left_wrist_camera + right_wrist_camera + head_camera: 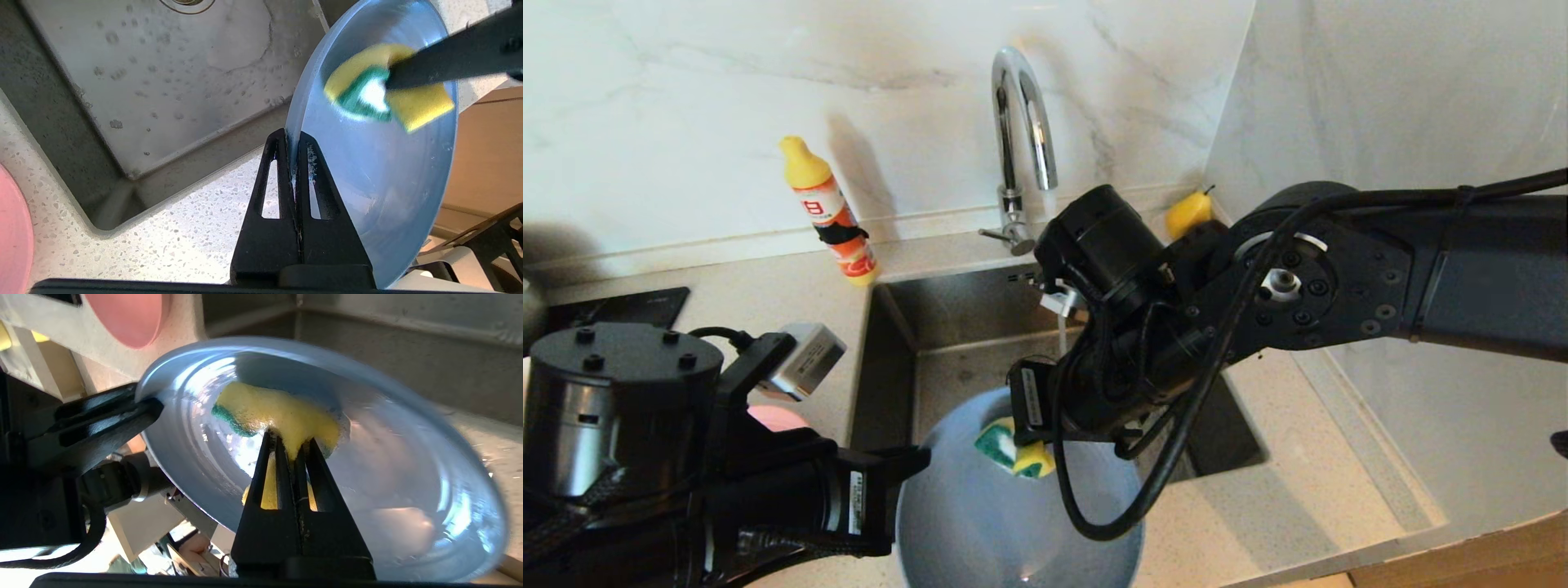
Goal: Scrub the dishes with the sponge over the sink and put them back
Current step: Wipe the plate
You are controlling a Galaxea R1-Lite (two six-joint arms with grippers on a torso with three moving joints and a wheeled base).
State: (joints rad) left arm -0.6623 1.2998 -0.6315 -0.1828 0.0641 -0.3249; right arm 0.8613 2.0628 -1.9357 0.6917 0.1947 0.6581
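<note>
Grey-blue plate (1013, 523) is held tilted at the near edge of the sink (964, 359), partly over the basin and partly over the speckled tabletop (1258, 506). Its rim is pinched by the left claw (295, 141), w/ both fingers pressed onto the edge, as seen in the left wrist view. The sponge (1015, 449) is pressed against the plate's upper face, yellow foam w/ green scouring side showing, approx. at the far part of the plate as seen from the head view. It is gripped by the right claw (292, 447), fingers squeezed tight on the foam so that it bulges around them. The plate's face is seen wet and glossy in the right wrist view. The sink basin holds no dishes in the part that shows; water drops and a round drain (186, 3) are seen on its steel floor. A chrome gooseneck tap (1021, 147) stands behind the basin. A pink plate (12, 232) lies on the tabletop left of the sink, mostly hidden behind the left arm in the head view. An orange bottle w/ yellow cap (829, 212) stands on the tabletop by the back wall, left of the tap. A yellow pear (1188, 214) is seen in the far right corner, partly hidden by the right arm.
</note>
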